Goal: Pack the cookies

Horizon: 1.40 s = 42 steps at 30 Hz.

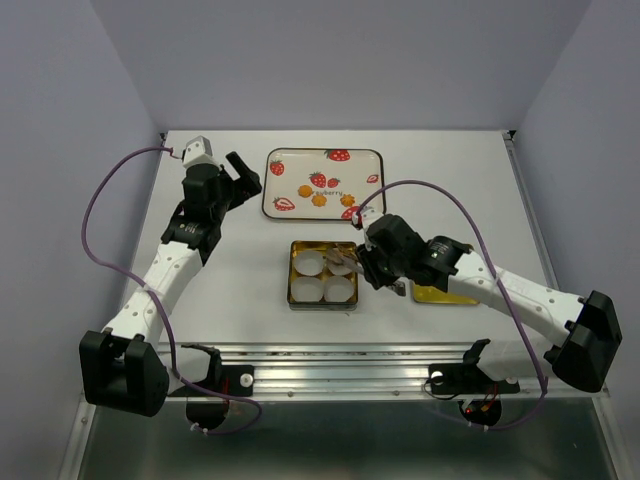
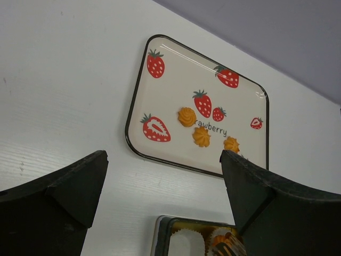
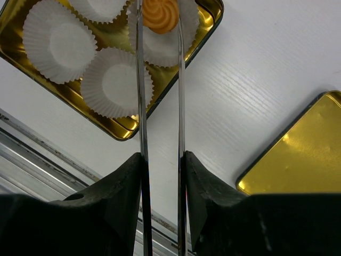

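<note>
Right claw (image 3: 160,160): closed on a pair of metal tongs (image 3: 160,96); both black fingers press the blades from outside; the blades run forward, nearly parallel.
Held cookie (image 3: 160,13): a swirled orange biscuit pinched between the tong tips; it sits over the far-right paper cup of the tin; whether it touches the cup, I cannot tell.
Tin (image 3: 120,130): square and gold, flat on the worktop (image 1: 240,285); four white paper cups (image 3: 58,40) fill it two by two; the other three cups show only white paper.
Cookies (image 2: 201,136): three lie on the tray in a loose row, apart from one another, beside the printed word and the red strawberries.
Tray (image 2: 160,90): cream with a dark rim; it lies behind the tin, a gap of worktop between them.
Lid (image 3: 298,154): gold, flat on the worktop to the right of the tin; in the top view the right arm partly covers it.
Left claw (image 2: 164,157): open wide and holding nothing; raised left of the tray, facing it.
</note>
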Tool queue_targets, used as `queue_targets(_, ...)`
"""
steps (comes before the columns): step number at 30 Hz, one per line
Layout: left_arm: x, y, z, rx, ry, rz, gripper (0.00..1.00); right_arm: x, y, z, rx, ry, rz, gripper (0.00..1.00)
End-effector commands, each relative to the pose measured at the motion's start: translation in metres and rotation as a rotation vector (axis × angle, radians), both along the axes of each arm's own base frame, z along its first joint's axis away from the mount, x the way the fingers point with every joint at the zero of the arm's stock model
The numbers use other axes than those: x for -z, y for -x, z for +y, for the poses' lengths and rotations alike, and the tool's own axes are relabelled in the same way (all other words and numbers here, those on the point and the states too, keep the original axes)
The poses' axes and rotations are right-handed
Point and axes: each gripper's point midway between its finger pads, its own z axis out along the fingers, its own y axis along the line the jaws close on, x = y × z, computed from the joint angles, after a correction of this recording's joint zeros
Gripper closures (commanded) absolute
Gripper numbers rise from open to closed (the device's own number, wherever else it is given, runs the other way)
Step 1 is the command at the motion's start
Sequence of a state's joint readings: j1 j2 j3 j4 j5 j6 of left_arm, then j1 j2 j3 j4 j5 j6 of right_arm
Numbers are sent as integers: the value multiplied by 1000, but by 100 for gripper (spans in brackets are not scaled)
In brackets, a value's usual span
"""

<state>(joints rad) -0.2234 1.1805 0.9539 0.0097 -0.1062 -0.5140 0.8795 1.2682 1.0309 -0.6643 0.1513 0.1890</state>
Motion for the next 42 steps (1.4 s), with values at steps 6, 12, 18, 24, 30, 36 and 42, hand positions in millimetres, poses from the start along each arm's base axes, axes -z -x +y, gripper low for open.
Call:
queue_targets(6,-19,3,1,-10,-1,-52,1,-2,-1,3,-1,-22,-24,64)
queue_targets(12,-19,4,1,-14,-5,-51,1,1,0,5,-9,-20,-16,61)
queue_targets(18,-19,4,4,-26,-13,-49,1,2,-3,6,-6,-9,-21,56)
queue_targets(24,-19,5,5,-31,-18,-48,1,-2,-5,9,-15,-12,-28,50)
queue_targets(30,-23,8,5,-31,-14,-60,1,-8,-8,11,-16,-21,-42,49)
queue_targets(36,-28,8,6,-36,-19,-71,1,-35,-13,13,-11,-55,-89,49)
queue_targets(42,-31,8,6,-37,-14,-79,1,-77,-8,10,-34,-141,-160,49)
